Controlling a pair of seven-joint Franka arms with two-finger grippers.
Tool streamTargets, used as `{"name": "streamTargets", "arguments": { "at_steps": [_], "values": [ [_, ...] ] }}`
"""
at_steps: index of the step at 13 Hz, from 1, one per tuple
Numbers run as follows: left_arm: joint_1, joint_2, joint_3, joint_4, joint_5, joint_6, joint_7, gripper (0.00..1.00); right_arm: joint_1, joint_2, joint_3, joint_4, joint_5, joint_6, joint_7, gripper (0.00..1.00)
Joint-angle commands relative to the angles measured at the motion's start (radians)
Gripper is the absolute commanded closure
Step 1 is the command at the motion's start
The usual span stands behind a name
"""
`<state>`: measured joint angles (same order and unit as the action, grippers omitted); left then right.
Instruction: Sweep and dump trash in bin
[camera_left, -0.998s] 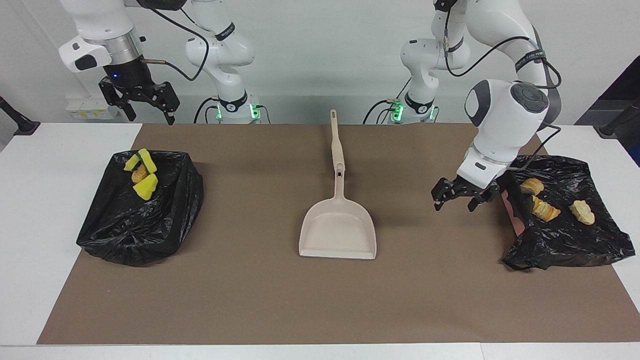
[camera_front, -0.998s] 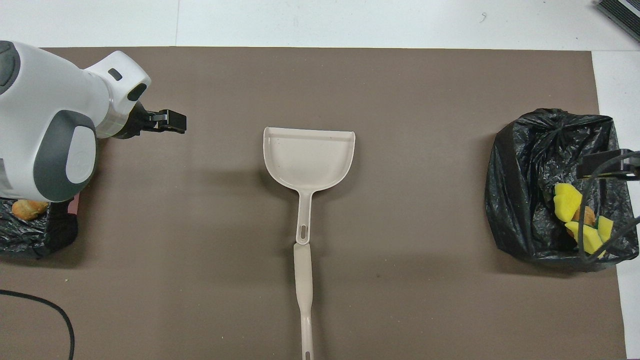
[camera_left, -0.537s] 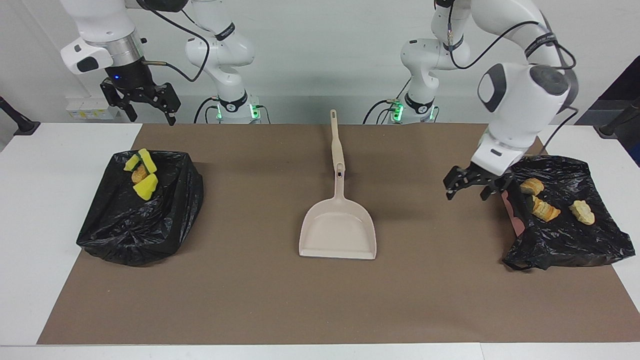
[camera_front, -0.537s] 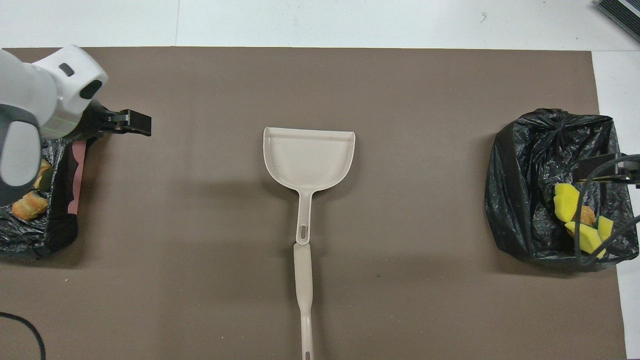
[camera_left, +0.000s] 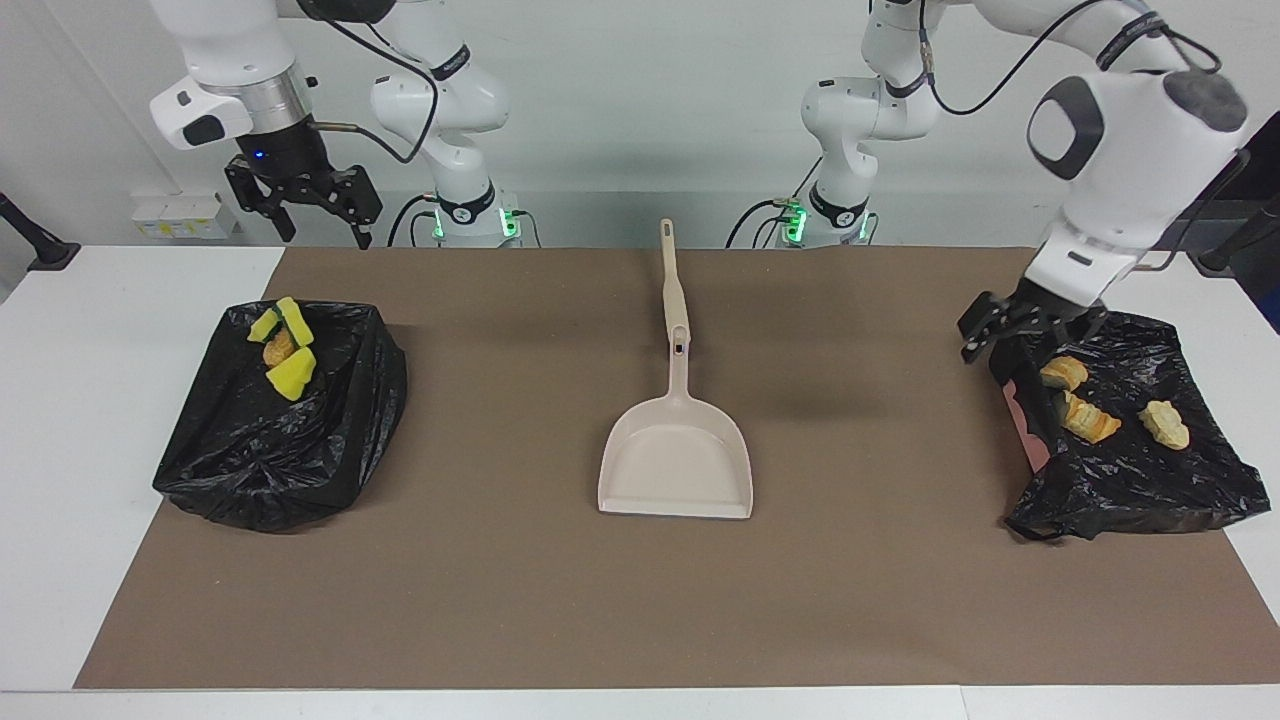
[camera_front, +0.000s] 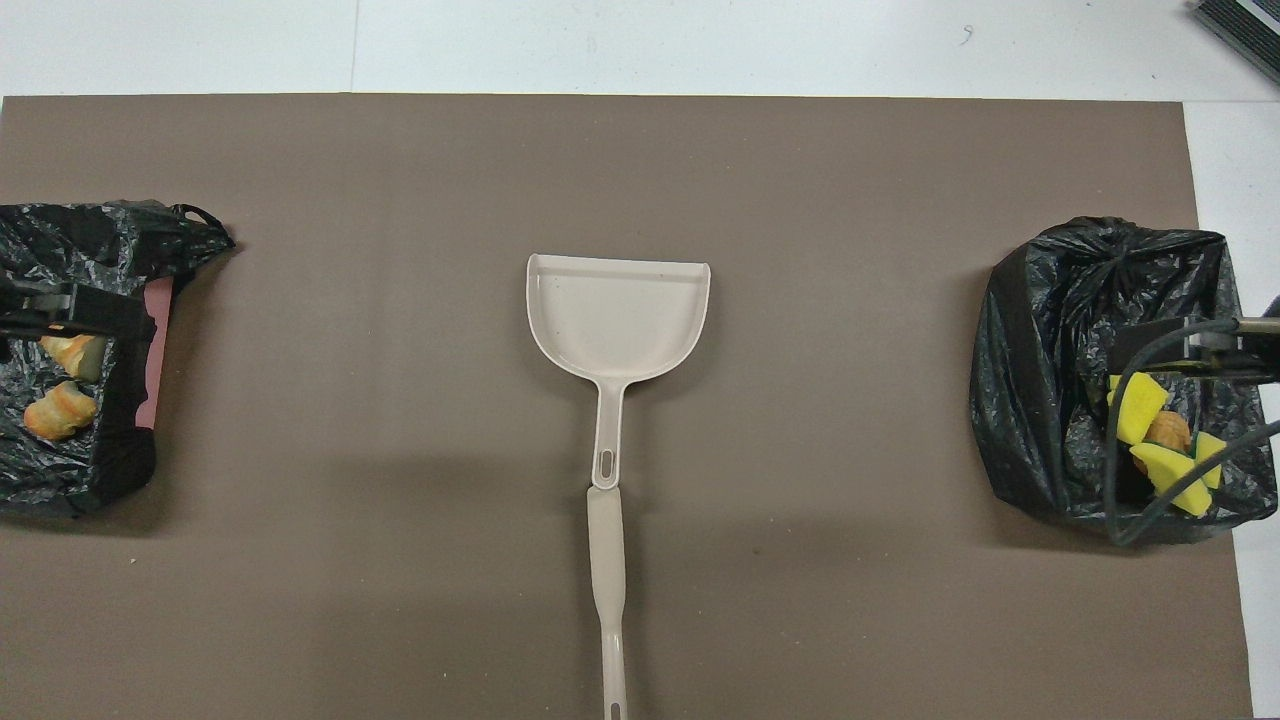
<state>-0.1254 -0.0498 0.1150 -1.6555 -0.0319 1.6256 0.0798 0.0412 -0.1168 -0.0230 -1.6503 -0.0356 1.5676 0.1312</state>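
I see beige dustpan (camera_left: 676, 462) alone mid-mat (camera_left: 500, 600), open room around it, left gripper (camera_left: 1010, 330) wide, empty, over bin-bag (camera_left: 1130, 480) edge, right gripper (camera_left: 310, 205) wide, empty, raised.

Beige dustpan (camera_left: 676, 462) – black bags (camera_left: 280, 420) (yellow trash (camera_left: 290, 373)) – brown mat (camera_left: 500, 580).

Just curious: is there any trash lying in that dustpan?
No, the dustpan lies bare on the brown mat, with no chunks in its scoop.
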Motion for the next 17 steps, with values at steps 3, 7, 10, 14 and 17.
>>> {"name": "streamTargets", "arguments": {
  "at_steps": [3, 7, 10, 14, 17],
  "values": [
    [-0.02, -0.051, 0.006, -0.023, 0.04, -0.055, 0.006, 0.0, -0.02, -0.021, 0.0, -0.026, 0.017, 0.009, -0.025, 0.0],
    [-0.023, -0.051, 0.0, -0.024, 0.029, -0.079, -0.005, 0.0, -0.021, -0.017, -0.006, -0.025, 0.019, 0.038, -0.028, 0.0],
    [-0.022, -0.035, -0.005, 0.022, 0.012, -0.127, -0.009, 0.0, -0.009, -0.018, -0.011, -0.026, 0.019, 0.037, -0.035, 0.0],
    [-0.026, -0.01, -0.021, 0.056, 0.003, -0.151, -0.009, 0.0, 0.017, -0.017, -0.054, -0.026, 0.019, 0.04, -0.038, 0.0],
    [-0.026, -0.01, -0.02, 0.053, 0.01, -0.15, -0.009, 0.0, 0.0, -0.017, -0.049, -0.026, 0.017, 0.04, -0.045, 0.0]
  ]
}}
